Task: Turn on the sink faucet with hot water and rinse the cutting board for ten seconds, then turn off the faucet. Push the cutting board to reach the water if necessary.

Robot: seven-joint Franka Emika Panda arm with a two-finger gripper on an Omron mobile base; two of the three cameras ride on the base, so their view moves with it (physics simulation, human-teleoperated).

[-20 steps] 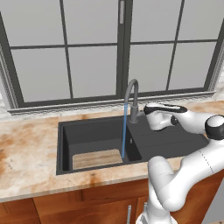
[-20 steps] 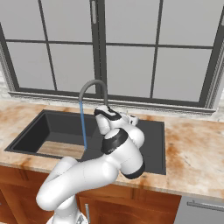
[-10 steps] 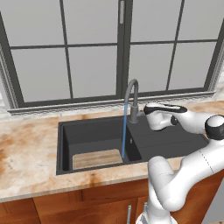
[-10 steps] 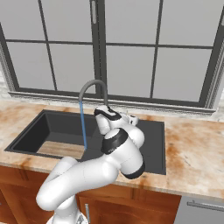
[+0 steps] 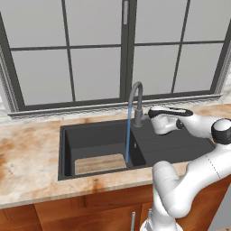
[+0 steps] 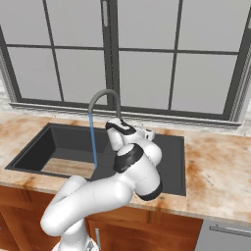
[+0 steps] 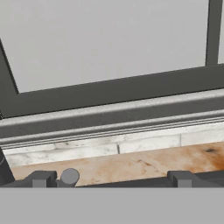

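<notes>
Rinsing underway: water (image 5: 129, 135) runs from the sink faucet (image 5: 136, 101) onto the right end of the cutting board (image 5: 99, 163) in the sink (image 5: 67, 149), low and left of the gripper (image 5: 151, 113), fingers (image 7: 41, 177) spread empty beside the faucet base, so hold there, then close the lever gently.

In the right base view the arm covers the sink faucet's (image 6: 105, 98) base and lever. The basin's near wall hides the cutting board's (image 5: 99, 163) front edge. The claw's (image 7: 109, 177) fingertips (image 7: 41, 178) show near the bottom of the hand view.
</notes>
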